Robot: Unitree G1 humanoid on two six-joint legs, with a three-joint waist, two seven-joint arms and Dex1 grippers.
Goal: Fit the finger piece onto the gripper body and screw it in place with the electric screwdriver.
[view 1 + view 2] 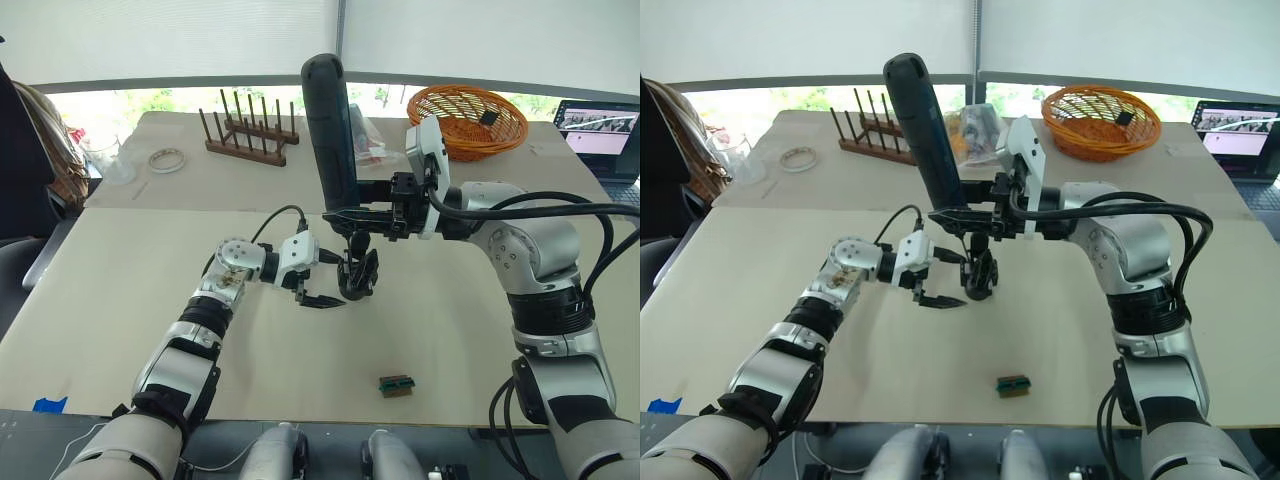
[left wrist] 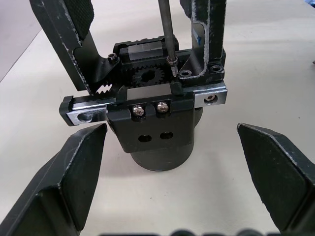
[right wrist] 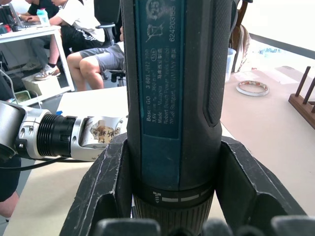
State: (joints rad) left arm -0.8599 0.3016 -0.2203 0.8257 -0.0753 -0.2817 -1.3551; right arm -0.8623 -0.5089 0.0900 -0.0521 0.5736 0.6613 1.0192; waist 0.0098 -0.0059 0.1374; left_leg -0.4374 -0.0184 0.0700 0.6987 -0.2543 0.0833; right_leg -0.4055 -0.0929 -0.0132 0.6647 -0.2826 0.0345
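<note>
The right tool [image 1: 352, 214] is clamped around the electric screwdriver [image 1: 330, 125], its two black fingers pressed against opposite sides of the lower barrel, as the right wrist view shows. The screwdriver stands nearly upright, its long axis vertical with a slight lean, rounded end up and thin metal bit [image 2: 166, 30] pointing down into the gripper body [image 2: 152, 118]; the bit tip meets a screw head on the top of the mechanism beside the exposed gear. The left tool [image 1: 318, 280] is spread wide, empty, one finger on either side of the gripper body without touching it in the left wrist view. The gripper body stands on its round base near the middle of the table [image 1: 480, 340], and its black fingers rise upward beside the bit. I cannot tell the finger piece apart from the other finger on the body. At the far right of the table an orange wicker basket [image 1: 470, 120] holds a small dark object [image 1: 488, 118]. A small green-and-black block [image 1: 396, 385] lies alone near the front edge.
</note>
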